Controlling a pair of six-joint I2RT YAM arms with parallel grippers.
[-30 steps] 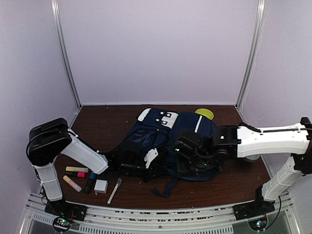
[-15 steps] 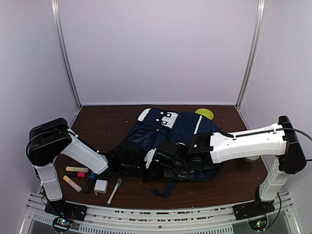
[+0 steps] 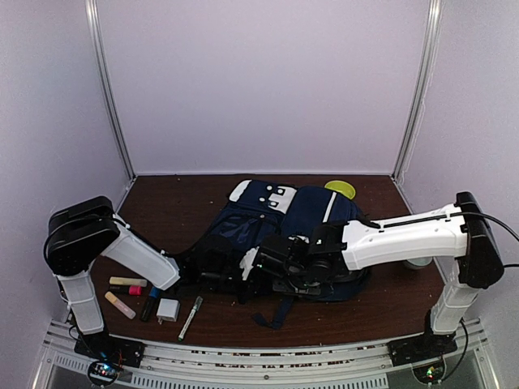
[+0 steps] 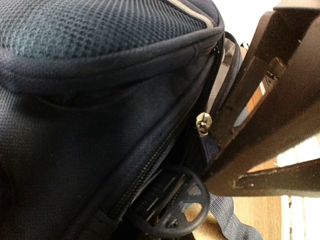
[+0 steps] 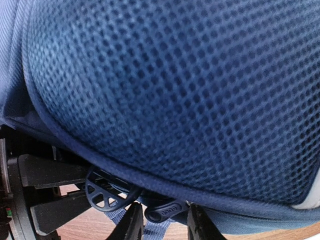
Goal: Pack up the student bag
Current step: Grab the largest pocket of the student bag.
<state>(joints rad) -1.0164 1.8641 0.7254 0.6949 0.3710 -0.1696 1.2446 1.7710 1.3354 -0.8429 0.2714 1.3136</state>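
Top external view: the right hand [image 3: 272, 266] has come down at the student bag's near edge, meeting the left hand [image 3: 215, 274] (pinched on the zip seam). Its fingers [image 5: 131, 225] sit narrow around a dark pull tab [image 5: 165, 211]; whether they grip, I cannot tell. Unzipping looks next. The bag lies mid-frame on the surface [image 3: 178, 203].
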